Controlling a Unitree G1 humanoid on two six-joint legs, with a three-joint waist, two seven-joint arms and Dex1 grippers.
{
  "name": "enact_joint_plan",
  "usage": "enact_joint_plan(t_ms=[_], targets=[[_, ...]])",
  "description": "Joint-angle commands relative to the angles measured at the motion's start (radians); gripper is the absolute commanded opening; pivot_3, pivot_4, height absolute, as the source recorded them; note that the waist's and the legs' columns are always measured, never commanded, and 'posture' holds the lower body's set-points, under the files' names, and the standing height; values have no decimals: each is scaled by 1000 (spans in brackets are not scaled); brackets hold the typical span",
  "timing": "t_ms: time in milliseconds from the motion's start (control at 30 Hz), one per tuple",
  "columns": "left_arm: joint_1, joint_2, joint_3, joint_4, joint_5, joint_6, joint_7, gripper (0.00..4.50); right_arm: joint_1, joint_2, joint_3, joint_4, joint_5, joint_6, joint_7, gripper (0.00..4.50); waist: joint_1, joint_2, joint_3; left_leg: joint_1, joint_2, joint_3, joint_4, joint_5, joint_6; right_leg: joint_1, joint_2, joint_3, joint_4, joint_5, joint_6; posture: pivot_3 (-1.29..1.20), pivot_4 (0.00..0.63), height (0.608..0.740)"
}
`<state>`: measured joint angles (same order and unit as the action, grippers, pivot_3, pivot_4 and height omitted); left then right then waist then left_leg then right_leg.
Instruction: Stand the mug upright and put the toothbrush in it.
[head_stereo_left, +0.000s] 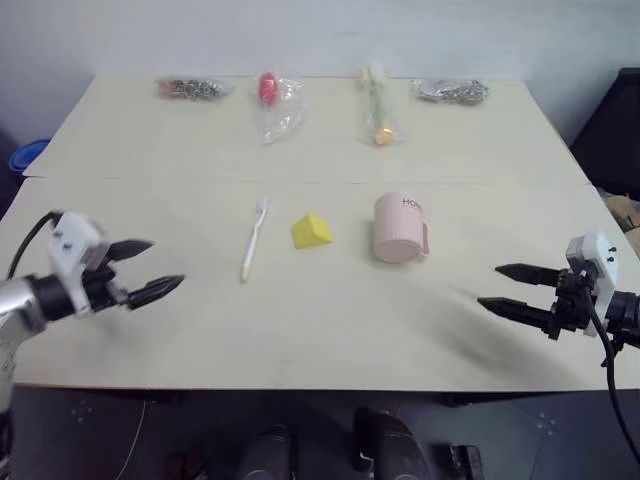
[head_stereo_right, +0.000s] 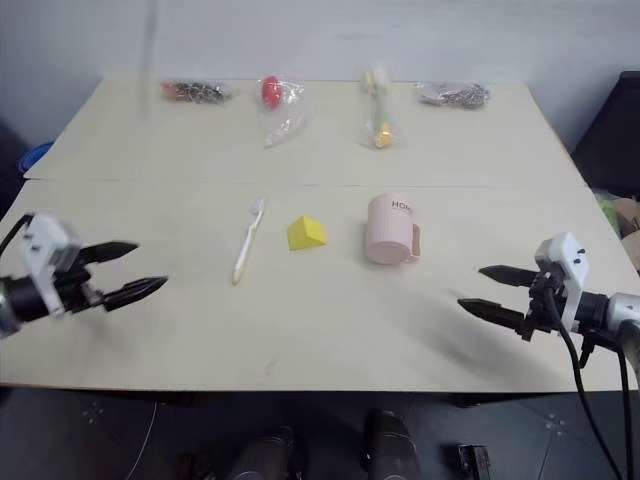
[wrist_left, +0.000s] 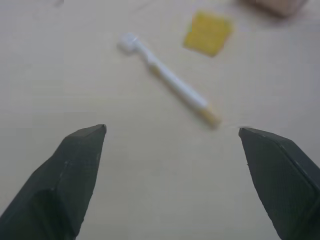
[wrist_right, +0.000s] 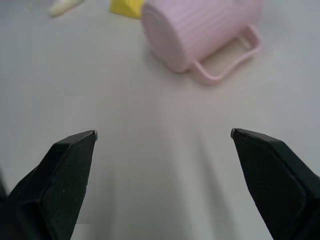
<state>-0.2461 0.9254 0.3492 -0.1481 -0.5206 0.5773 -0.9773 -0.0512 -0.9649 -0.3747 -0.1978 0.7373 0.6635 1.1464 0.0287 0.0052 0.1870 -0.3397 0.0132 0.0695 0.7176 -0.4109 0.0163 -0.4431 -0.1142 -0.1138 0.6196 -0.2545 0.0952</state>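
Right now the mug (head_stereo_left: 401, 229) lies on its side near the middle of the desk (head_stereo_left: 330, 320), its closed bottom facing the robot and its handle on the side toward the right gripper (head_stereo_left: 518, 290). The toothbrush (head_stereo_left: 254, 238) lies flat to the mug's left, bristle head pointing away, with a yellow wedge (head_stereo_left: 311, 230) between the two. Both grippers hover off to the sides with nothing in them; the left gripper (head_stereo_left: 147, 267) has its fingers spread wide, and so does the right.

The step in hand looks like righting the mug. The right gripper is better placed: it should come in from the handle side, close across the pink wall rather than the thin handle, and tip the mug up onto its base. A round wall may roll away if nudged first, so contact should be square. The left gripper faces the toothbrush and could wait there.

The mug's opening faces away, so its inside is hidden. Four bagged items along the far edge are too small to identify.
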Motion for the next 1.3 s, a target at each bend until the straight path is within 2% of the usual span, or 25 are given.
enact_joint_plan(t_ms=[33, 133, 233, 367, 467, 600, 800, 900, 1167, 1300], targets=[[-215, -24, -171, 91, 18, -26, -100, 4500, -29, -7, -72, -158, 157, 97, -32, 4471, 1, 0, 0, 0, -1, 0, 0, 0, 0, 0, 0, 0, 0, 0, 0, 0, 150, 740], [-467, -117, -342, 327, 133, -114, -163, 4500, -47, -1, -81, -267, 245, 147, -86, 4471, 0, 0, 0, 1, -2, 2, 1, 0, 0, 4, 2, -2, -1, 0, 1, 0, 150, 740], [-646, -213, -464, 605, 263, -275, -211, 4500, -67, 14, -81, -344, 307, 173, -158, 4471, -1, -1, 0, 2, -2, 5, 1, 0, 0, 5, 3, -3, -2, 0, 1, 0, 150, 740], [-828, -351, -526, 967, 368, -454, -239, 4500, -92, 32, -83, -408, 382, 192, -261, 4471, -3, -2, 1, 1, -2, 6, 1, 0, 0, 5, 4, -4, -5, 1, 1, 0, 150, 740], [-923, -430, -538, 1166, 423, -539, -235, 4500, -102, 29, -86, -438, 422, 203, -322, 4471, -3, -4, 1, -1, -2, 6, 0, 0, 0, 5, 4, -4, -7, 1, 2, 0, 150, 740], [-994, -493, -534, 1315, 477, -594, -212, 4500, -103, 16, -94, -463, 463, 211, -382, 4471, -3, -4, 2, -2, -2, 6, 0, 0, 0, 4, 4, -5, -8, 2, 3, 0, 150, 740], [-1010, -531, -536, 1384, 533, -619, -221, 4500, -123, 11, -77, -477, 483, 204, -456, 4471, -3, -4, 2, -3, -2, 5, 1, 0, 1, 4, 3, -5, -7, 2, 4, 0, 150, 740], [-989, -539, -539, 1381, 562, -671, -194, 3949, -143, 15, -57, -477, 479, 201, -477, 4500, -2, -4, 2, -4, -2, 5, 1, 0, 1, 4, 3, -6, -8, 2, 4, 0, 150, 740], [-966, -544, -495, 1376, 567, -680, -163, 1380, -208, 19, -8, -446, 482, 202, -498, 4500, -2, -4, 2, -7, -2, 1, 4, 0, 2, 4, 2, -8, -8, 2, 4, 0, 150, 740], [-976, -515, -427, 1337, 506, -623, -207, 1380, -245, 21, 29, -423, 467, 200, -485, 4500, -3, -4, 2, -9, -2, 0, 5, 0, 2, 2, 2, -9, -8, 2, 4, 0, 150, 740]])
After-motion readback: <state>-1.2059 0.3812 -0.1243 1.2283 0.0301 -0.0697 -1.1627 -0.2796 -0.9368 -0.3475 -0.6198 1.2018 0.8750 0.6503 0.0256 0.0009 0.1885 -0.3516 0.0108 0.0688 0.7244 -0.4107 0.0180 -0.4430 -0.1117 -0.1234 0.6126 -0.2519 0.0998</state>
